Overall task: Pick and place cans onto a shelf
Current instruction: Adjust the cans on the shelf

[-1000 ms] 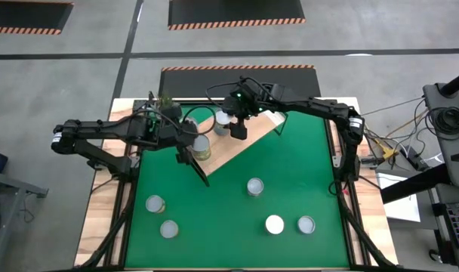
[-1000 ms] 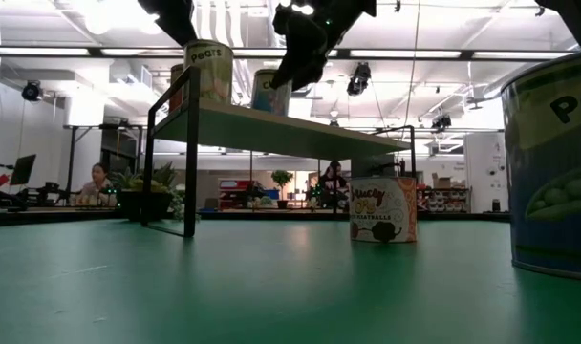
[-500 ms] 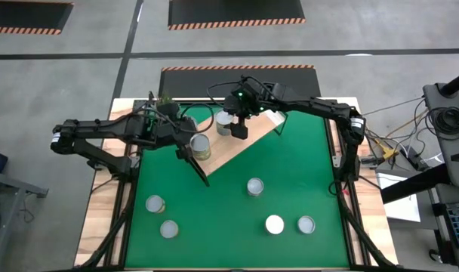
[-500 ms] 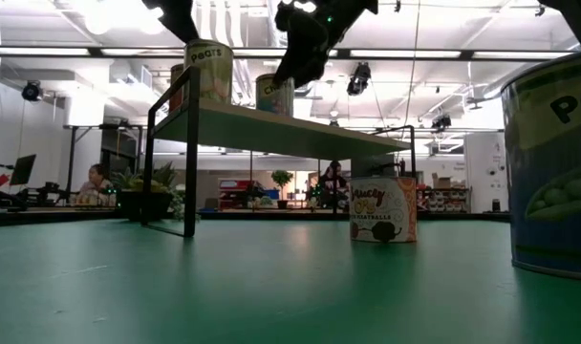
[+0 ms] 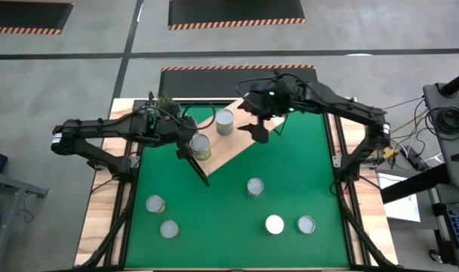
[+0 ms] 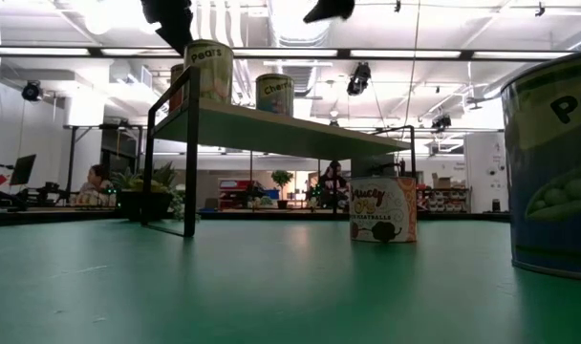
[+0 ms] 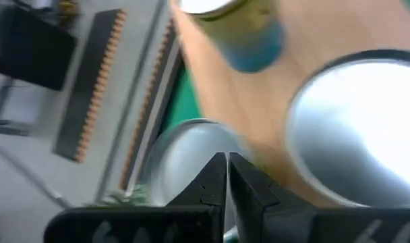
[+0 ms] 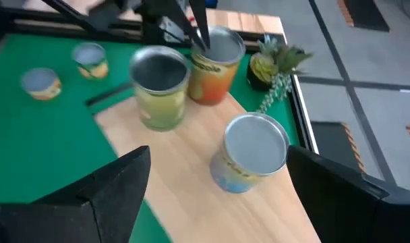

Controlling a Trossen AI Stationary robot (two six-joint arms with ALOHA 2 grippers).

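Observation:
The shelf (image 5: 241, 143) is a light-wood board on a black frame, standing at the far side of the green mat. Three cans stand on it: one (image 5: 224, 121) (image 8: 254, 152) (image 6: 274, 94) just in front of my right gripper, one (image 5: 200, 145) (image 8: 161, 81) nearer the left arm, and one (image 8: 215, 64) under my left gripper. My right gripper (image 5: 261, 131) (image 8: 218, 156) is open and empty, above the shelf's right part, clear of the can. My left gripper (image 5: 183, 142) (image 7: 226, 177) is shut, pointing down just over a can's silver top (image 7: 188, 158). My left gripper's shut fingertips (image 8: 199, 34) stand right at the top rim of the orange-labelled can (image 8: 215, 64), coming from above. I cannot tell whether they touch it.
Several more cans stand on the green mat (image 5: 290, 174): one at mid-table (image 5: 254, 186), two near the front right (image 5: 274, 224) (image 5: 306, 224), two at the front left (image 5: 155, 203) (image 5: 168, 228). A small potted plant (image 8: 272, 64) stands by the shelf's far left corner.
My right gripper has set its can upright on the shelf, let go of it, and gone up and toward the table's right edge. The can has stayed standing on the board.

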